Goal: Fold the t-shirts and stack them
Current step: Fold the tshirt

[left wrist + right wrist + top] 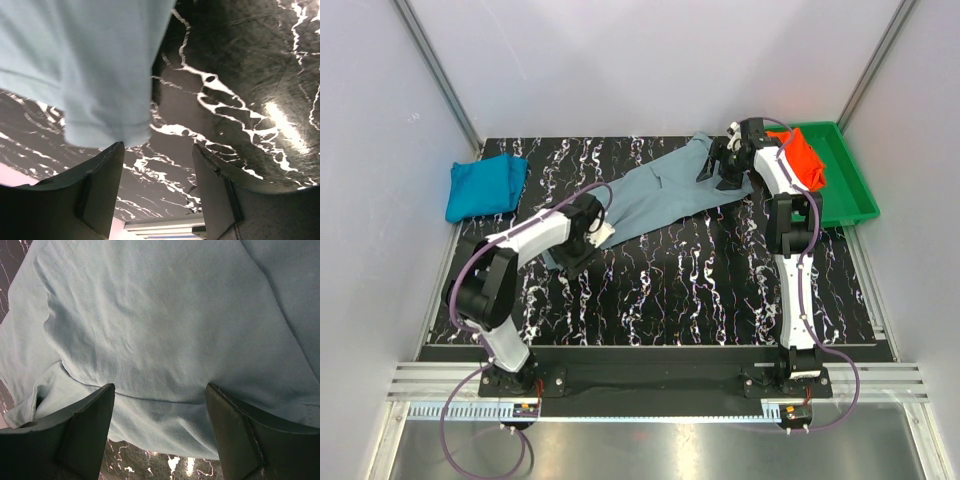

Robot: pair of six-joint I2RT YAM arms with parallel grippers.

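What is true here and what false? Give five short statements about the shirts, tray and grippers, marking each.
1. The grey-blue t-shirt lies spread across the table. True.
2. The orange-red t-shirt lies on the bare table. False: it sits in the green tray.
3. The teal t-shirt lies at the left, apart from the grey-blue one. True.
4. The left gripper is shut on the teal t-shirt. False: its jaws are open beside the grey-blue t-shirt's edge.
5. The right gripper is open above the grey-blue t-shirt. True.
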